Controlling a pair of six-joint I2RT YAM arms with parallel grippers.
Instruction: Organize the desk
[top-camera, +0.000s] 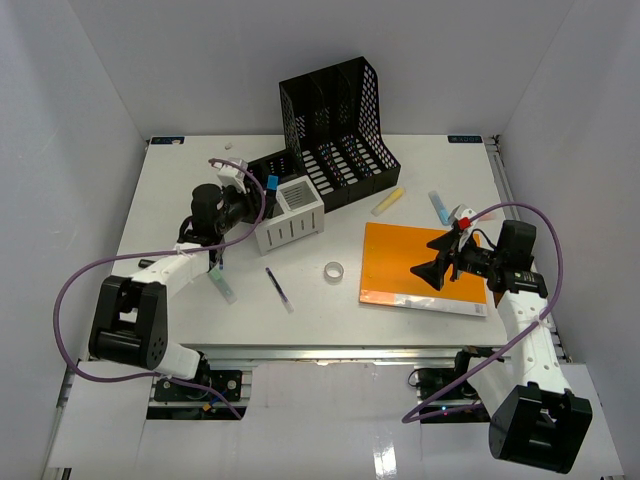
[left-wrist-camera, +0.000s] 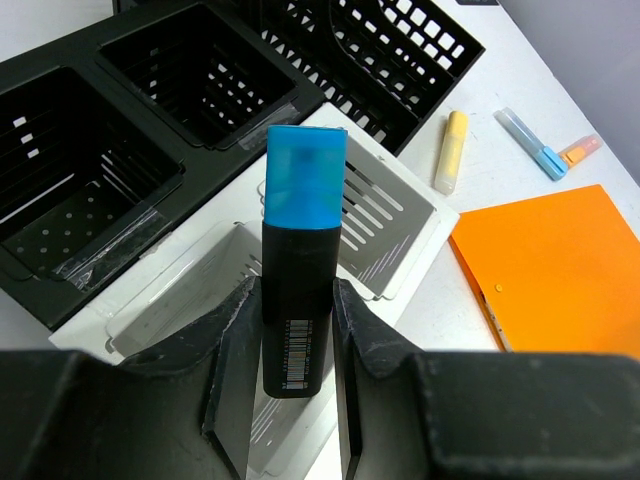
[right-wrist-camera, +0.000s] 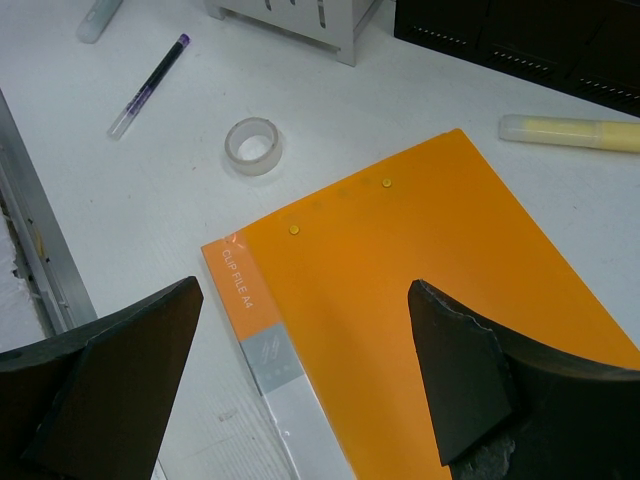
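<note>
The desk (top-camera: 420, 165) is a flat white top with thin metal rails (right-wrist-camera: 35, 250) at its edges, boxed in by plain white enclosure walls (top-camera: 60, 150) on three sides. It lies under both arms and carries everything else.

The left gripper (left-wrist-camera: 296, 312) is clamped on a black highlighter with a blue cap (left-wrist-camera: 300, 240), the cap pointing away from the wrist. Directly beneath and just beyond its fingers sits a white slotted bin (left-wrist-camera: 395, 225). Further out from the hand, just behind the bin, stands a black mesh organiser (left-wrist-camera: 150, 110) with several compartments. Off to that hand's right, a yellow highlighter (left-wrist-camera: 452, 150) and a pale blue one (left-wrist-camera: 530, 140) lie flat on the white surface.

The right gripper (right-wrist-camera: 305, 295) is spread wide with nothing between its fingers, hovering above an orange clip file (right-wrist-camera: 400, 240) that lies flat on the desk. Ahead of this hand and to its left are a roll of clear tape (right-wrist-camera: 252, 145) and a purple pen (right-wrist-camera: 148, 85), apart from each other, with the desk's rail running along the hand's far left
</note>
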